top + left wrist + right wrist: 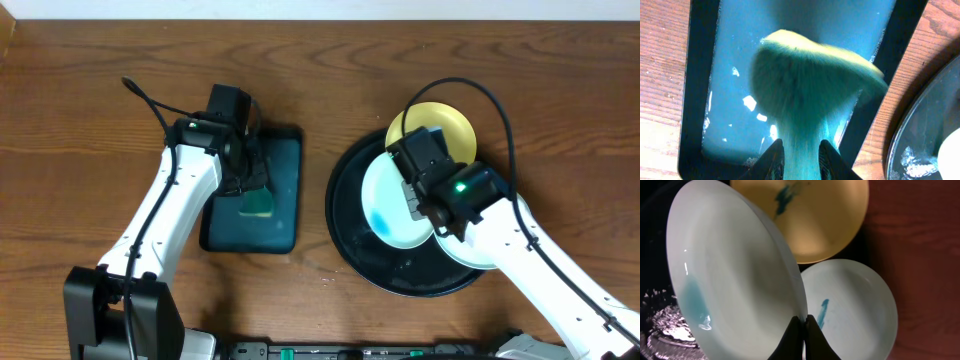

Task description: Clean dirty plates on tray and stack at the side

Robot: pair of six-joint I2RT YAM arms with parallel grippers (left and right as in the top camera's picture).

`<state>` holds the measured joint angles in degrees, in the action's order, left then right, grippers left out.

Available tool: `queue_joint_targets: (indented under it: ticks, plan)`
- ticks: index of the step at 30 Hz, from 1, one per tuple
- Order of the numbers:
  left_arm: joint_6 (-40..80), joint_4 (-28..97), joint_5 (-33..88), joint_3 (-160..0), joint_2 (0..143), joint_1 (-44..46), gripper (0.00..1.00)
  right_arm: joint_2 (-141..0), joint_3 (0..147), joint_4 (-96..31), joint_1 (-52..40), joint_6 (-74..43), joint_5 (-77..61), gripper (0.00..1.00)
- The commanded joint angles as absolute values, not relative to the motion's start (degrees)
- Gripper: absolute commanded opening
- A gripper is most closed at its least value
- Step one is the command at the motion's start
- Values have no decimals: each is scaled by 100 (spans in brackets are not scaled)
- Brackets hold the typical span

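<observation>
Just left of the black tray lies the smaller teal tray. Over it we see the left gripper clamped on the squeezed end of a green-and-yellow sponge, whose broad end hangs above the teal tray's glistening floor. The sponge is well apart from every plate.

Over the black tray, a little right of its middle, the right gripper has its fingers pressed together on the rim of one mint plate. The plate is held tilted, with a blue smear on the part of its face nearest the teal tray. The yellow plate rests at the black tray's far edge. The second mint plate sits at the tray's right side, partly under the right arm. Both carry blue streaks, so we judge that none is clean yet, and nothing is stacked on the bench.

The risk we see is the grip, a thin pinch at one point of the rim. If the sponge pushes hard or off-centre, the plate may swivel between the fingers, or slip out and fall onto the two plates below. The arms must also meet near the black tray's left rim, where the wrists could knock.
</observation>
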<state>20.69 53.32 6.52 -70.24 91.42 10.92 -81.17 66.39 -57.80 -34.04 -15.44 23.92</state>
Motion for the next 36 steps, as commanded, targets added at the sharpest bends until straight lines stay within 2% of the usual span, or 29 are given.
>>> queue_joint_targets:
  ticks: [1, 6, 11, 18, 21, 25, 32, 36]
  plan:
    - [1999, 5328, 642, -7024, 9135, 1068, 25, -8134, 6768, -5804, -3485, -1636, 2158, 1]
    - [1999, 5330, 642, -7022, 9135, 1068, 26, -8350, 6628, -5747, -3369, -1955, 1542, 1]
    - [1999, 5332, 644, -7022, 9135, 1068, 33, -8919, 6248, -5387, -3262, -1973, 945, 1]
    - [1997, 5347, 692, -7024, 9131, 1068, 38, -9568, 5929, -4947, -3052, -2228, 648, 1]
    - [1999, 5356, 709, -7024, 9126, 1068, 41, -9756, 5894, -4834, -2943, -2226, 434, 13]
    - [1977, 5398, 709, -7024, 9120, 1068, 47, -9959, 5819, -4600, -2766, -2047, 82, 24]
    - [1914, 5468, 709, -7024, 9120, 1068, 54, -10208, 5682, -4379, -2340, -1868, -379, 27]
    - [1911, 5522, 707, -7024, 9120, 1068, 55, -10042, 5706, -4309, -2202, -1092, -991, 29]
